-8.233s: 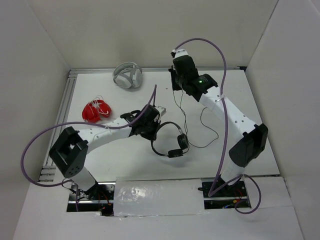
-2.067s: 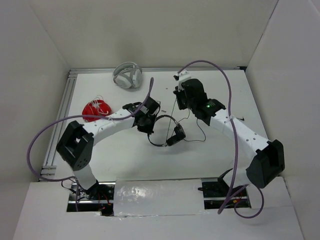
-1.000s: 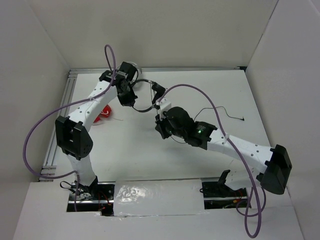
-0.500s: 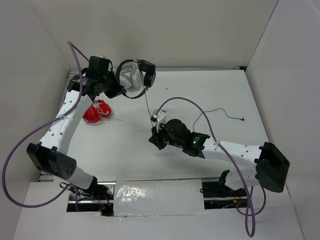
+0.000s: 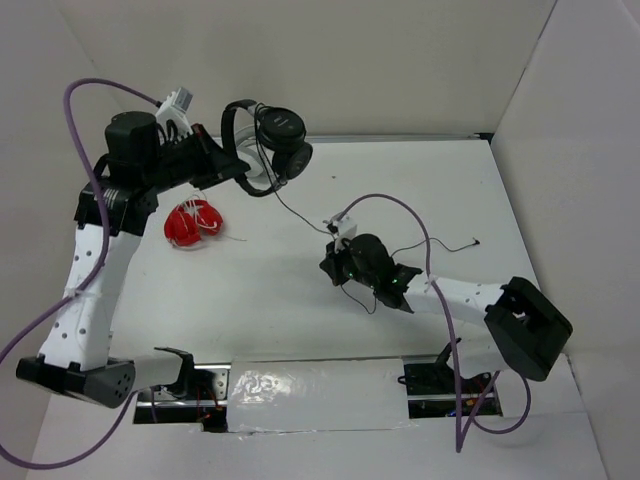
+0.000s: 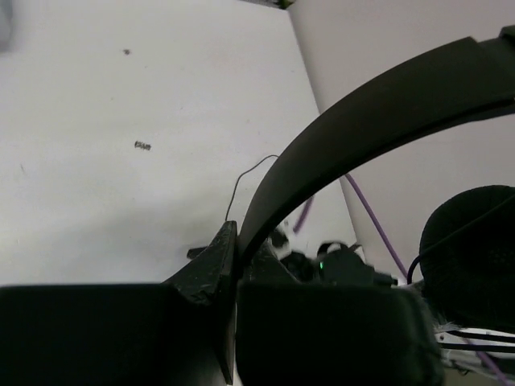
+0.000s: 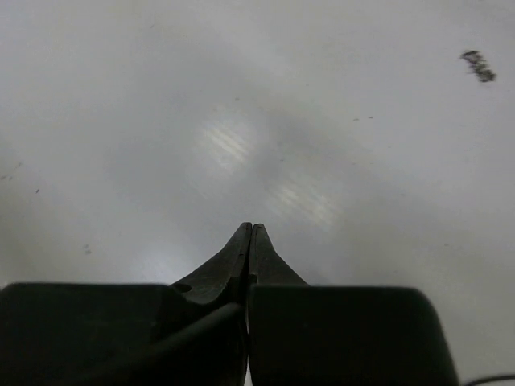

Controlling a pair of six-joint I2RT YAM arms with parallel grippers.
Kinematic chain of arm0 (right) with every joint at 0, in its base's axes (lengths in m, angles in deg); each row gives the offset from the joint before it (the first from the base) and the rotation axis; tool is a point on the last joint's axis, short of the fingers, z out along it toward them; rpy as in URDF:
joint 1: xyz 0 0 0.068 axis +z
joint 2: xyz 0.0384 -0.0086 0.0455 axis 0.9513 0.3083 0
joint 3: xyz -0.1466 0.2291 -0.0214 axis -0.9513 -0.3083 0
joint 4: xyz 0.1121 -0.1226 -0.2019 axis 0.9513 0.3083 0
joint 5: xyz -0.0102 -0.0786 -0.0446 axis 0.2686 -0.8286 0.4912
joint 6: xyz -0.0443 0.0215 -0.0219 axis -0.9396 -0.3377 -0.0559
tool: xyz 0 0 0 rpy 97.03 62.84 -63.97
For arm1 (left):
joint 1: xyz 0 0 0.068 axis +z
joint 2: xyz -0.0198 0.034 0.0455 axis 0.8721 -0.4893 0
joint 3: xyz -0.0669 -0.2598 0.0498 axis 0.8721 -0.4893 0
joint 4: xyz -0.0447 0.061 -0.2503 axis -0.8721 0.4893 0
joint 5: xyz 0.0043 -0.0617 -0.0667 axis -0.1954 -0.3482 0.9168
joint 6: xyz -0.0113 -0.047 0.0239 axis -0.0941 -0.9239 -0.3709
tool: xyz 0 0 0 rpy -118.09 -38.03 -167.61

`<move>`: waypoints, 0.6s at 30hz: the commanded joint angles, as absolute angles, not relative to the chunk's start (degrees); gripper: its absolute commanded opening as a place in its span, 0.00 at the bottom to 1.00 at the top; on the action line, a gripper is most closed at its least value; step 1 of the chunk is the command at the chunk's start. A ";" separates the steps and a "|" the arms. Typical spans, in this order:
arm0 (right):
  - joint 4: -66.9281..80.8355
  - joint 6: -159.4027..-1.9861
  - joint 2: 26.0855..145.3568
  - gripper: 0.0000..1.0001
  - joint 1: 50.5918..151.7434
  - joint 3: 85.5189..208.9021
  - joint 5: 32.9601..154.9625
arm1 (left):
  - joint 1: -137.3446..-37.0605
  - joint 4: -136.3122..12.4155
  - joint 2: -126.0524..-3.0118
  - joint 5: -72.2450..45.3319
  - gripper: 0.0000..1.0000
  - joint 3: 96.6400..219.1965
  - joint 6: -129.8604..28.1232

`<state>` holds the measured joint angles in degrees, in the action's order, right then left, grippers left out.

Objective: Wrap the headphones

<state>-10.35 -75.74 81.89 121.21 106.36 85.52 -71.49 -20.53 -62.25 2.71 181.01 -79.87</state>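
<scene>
The black headphones [image 5: 272, 132] hang in the air at the back left, held by the thin headband. My left gripper [image 5: 234, 174] is shut on that headband [image 6: 362, 112], and a round padded earcup [image 6: 475, 241] shows at the right of the left wrist view. The thin black cable [image 5: 300, 212] runs from the earcup down to my right gripper [image 5: 328, 266], which sits low over the table's middle. Its plug end [image 5: 478, 241] lies on the table to the right. In the right wrist view the right gripper [image 7: 251, 227] has its jaws pressed together, with a thin dark strand beside the left finger.
The grey-white headphones [image 5: 256, 172] lie at the back, partly hidden behind the lifted black ones. The red headphones [image 5: 195, 222] with a white cable lie at the left. White walls enclose the table on three sides.
My left arm has risen and swung left, lifting the black headphones higher. My right gripper has moved down and toward the front, and the cable now slants between the two grippers.
</scene>
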 commanded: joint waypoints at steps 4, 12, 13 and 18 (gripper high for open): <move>-15.18 -76.26 83.30 0.00 109.78 106.82 91.94 | -71.34 -28.98 -52.51 11.49 0.00 175.33 -71.57; -10.26 -80.21 79.80 0.00 102.28 109.90 94.76 | -72.30 -34.00 -49.16 13.17 0.00 161.96 -66.27; -9.91 -80.04 79.44 0.00 101.41 110.07 94.93 | -72.30 -34.53 -49.16 13.87 0.00 161.17 -66.01; -7.44 -79.51 80.13 0.00 92.97 113.05 99.24 | -72.74 -37.25 -49.86 21.60 0.00 159.14 -64.26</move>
